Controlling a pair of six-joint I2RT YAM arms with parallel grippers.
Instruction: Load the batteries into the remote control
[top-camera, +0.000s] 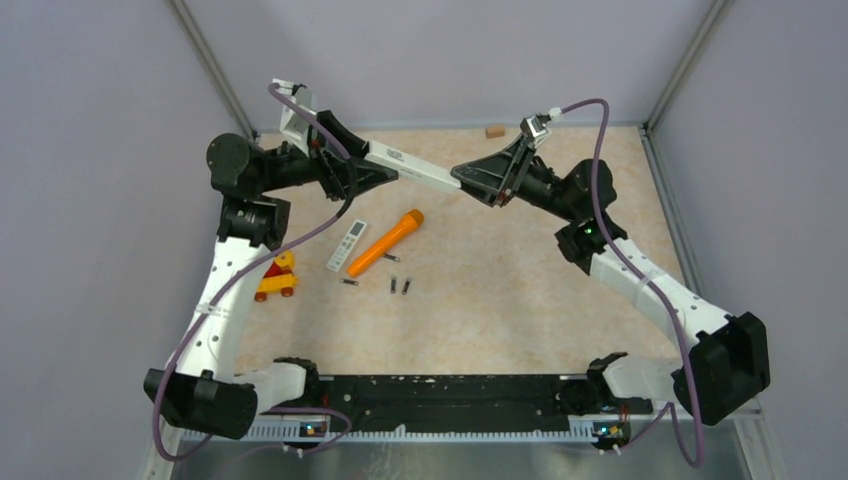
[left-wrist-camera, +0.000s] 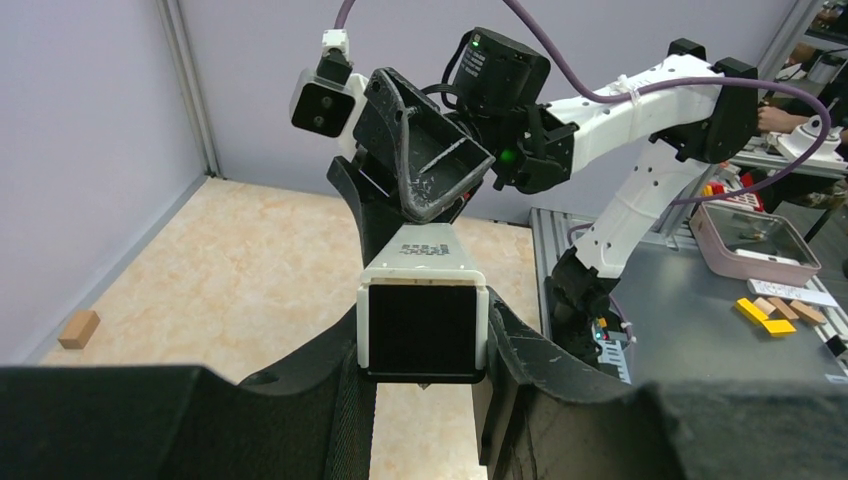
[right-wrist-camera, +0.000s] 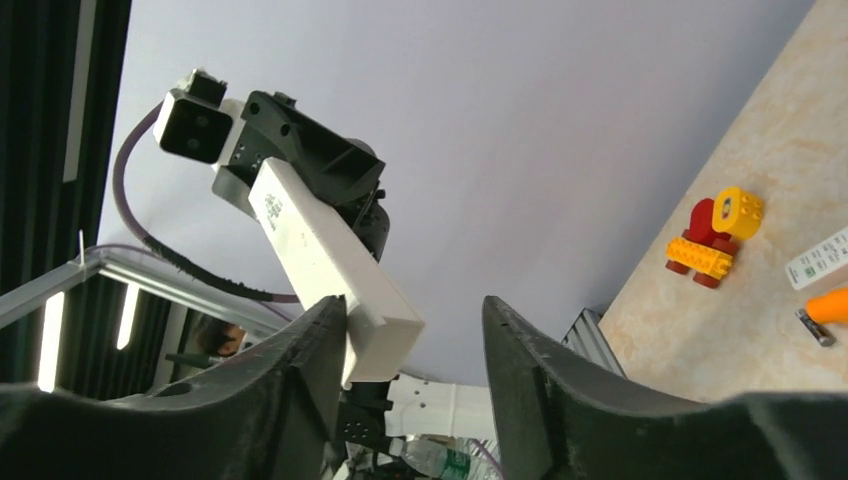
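Can't see ends of long white box from above: one clamped in left gripper (top-camera: 388, 172), other between right gripper (top-camera: 462, 178) jaws, parted, touching one finger. Hangs mid-air over bench (top-camera: 520, 290). Count four batteries (top-camera: 393, 285) on bench, tiny, blurry, beside one orange tube (top-camera: 385, 243).

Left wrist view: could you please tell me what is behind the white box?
The right pincer straddles the box's far end, with the right arm beyond. The far end itself is covered by that pincer.
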